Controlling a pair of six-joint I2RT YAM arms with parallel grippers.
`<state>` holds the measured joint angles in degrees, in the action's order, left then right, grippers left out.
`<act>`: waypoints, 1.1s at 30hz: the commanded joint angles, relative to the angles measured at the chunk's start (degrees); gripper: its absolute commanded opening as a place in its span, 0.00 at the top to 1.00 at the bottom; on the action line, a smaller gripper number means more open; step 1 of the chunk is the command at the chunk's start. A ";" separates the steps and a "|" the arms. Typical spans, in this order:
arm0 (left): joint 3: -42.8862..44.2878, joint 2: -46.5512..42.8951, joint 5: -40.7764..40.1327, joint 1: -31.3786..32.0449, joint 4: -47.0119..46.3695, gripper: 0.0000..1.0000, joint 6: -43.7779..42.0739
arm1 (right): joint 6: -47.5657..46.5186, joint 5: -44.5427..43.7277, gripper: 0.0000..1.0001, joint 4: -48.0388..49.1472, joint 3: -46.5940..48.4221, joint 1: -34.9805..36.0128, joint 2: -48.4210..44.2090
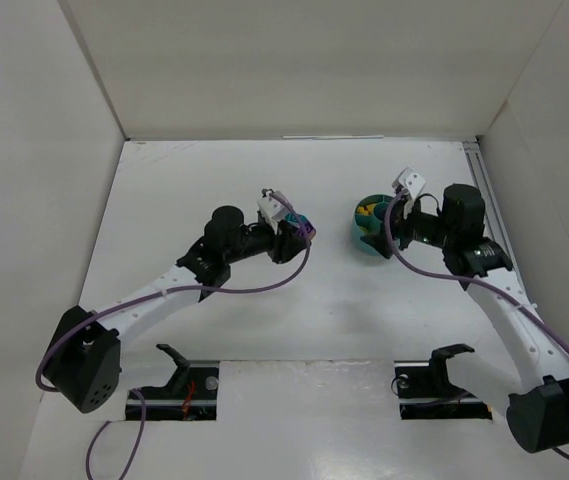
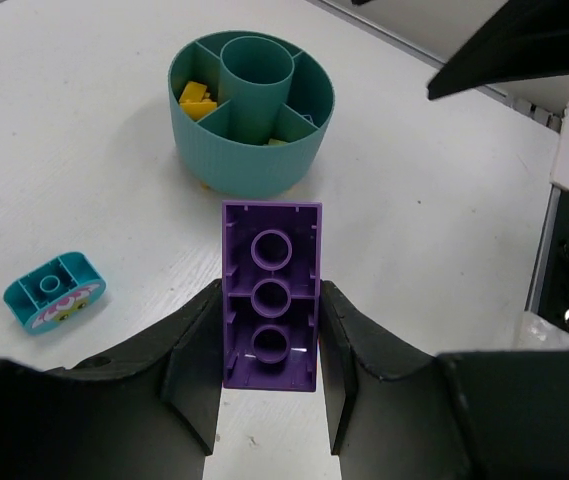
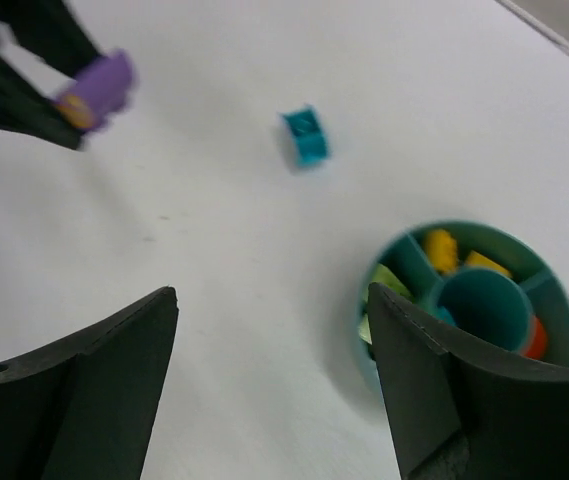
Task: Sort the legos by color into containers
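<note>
A white tabletop [image 1: 264,340] is seen, boxed in on three sides by plain white walls [image 1: 294,70]. A purple brick [image 2: 271,290] is clamped by its long sides in the left gripper [image 2: 269,335]. Its long axis is laid along the fingers and pointed at the teal bowl [image 2: 249,165], with the hollow underside turned to the wrist camera. A teal brick [image 2: 54,292] is seen lying on the tabletop, apart from the bowl. Yellow bricks [image 2: 196,100] are held in one compartment. The right gripper [image 3: 272,300] is spread wide, with nothing gripped, above the tabletop beside the bowl.
</note>
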<state>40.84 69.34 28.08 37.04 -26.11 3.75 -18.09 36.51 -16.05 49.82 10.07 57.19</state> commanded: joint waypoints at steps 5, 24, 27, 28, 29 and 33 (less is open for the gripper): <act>0.90 -0.35 -0.72 5.05 -2.63 1.00 -9.97 | 17.53 12.53 0.18 4.19 4.76 6.11 2.74; 3.02 4.84 -33.09 18.16 -5.44 1.00 -11.92 | 31.01 3.58 0.27 4.89 9.77 13.05 9.78; 3.55 4.84 -33.78 18.77 -5.44 1.00 -11.92 | 31.01 1.82 0.29 4.89 9.77 13.05 11.28; 3.55 4.84 -34.48 18.77 -5.44 1.00 -11.92 | 31.01 1.29 0.31 4.89 9.77 13.05 11.28; 3.55 4.84 -35.01 18.77 -5.44 1.00 -11.92 | 30.40 1.28 0.32 4.89 9.77 13.05 11.89; 3.55 4.84 -35.63 18.77 -5.97 1.00 -11.92 | 30.39 0.49 0.40 5.68 9.15 13.58 12.94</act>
<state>41.91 74.65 -5.74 55.51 -28.27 -7.70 12.08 38.30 -12.88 57.32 22.65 69.78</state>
